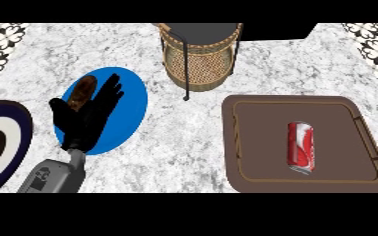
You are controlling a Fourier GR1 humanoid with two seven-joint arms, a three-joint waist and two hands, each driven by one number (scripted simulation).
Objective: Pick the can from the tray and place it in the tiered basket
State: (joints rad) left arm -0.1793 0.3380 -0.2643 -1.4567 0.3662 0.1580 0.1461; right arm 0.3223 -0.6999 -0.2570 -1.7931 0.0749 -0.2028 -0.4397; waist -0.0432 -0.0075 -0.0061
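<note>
Hidden: the left hand point(87, 114) covers part of the blue plate point(129, 111) and the near end of a brown item point(81, 92) lying on it; what that item is cannot be told. The right hand shows nowhere.
Cut off: a dark plate point(16, 140) with a white ring runs off the left edge. The basket point(201, 60) is cut by the top band, so only its wicker wall, dark top and thin black legs show. The tray's near edge meets the bottom band.
Left hand: upright over the blue plate at the left, fingers point(111, 91) straight and slightly spread, holding nothing; grey forearm enters from the lower left.
Can: the red can point(300, 146) lies on its side around the middle of the brown tray point(244, 145), long axis running near to far, apart from the tray's rims.
Edges: the tray sits at the near right, its right rim close to the view's edge. The counter's point(184, 140) far corners show patterned tiling.
Open room: bare marble counter lies between the blue plate and the tray, and between the tray and the basket.
In the way: nothing stands between can and basket; the basket is far centre, just beyond the tray's far left corner.
</note>
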